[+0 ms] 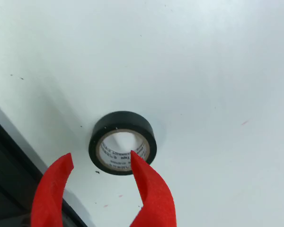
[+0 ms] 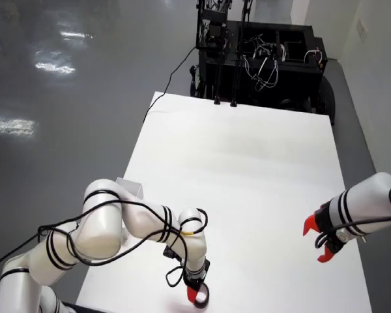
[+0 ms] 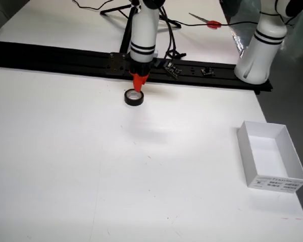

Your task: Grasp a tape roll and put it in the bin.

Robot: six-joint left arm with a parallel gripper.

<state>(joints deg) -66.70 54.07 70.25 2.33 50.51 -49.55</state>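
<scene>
Gripper-mounted view: red two-fingered gripper (image 1: 102, 161) spread apart at the frame's bottom, one finger over the black tape roll (image 1: 122, 142) lying flat on the white table (image 1: 203, 71), centre frame.

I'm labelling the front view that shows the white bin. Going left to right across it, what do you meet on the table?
Black tape roll with the red gripper over it → second arm's white base → white bin.
</scene>
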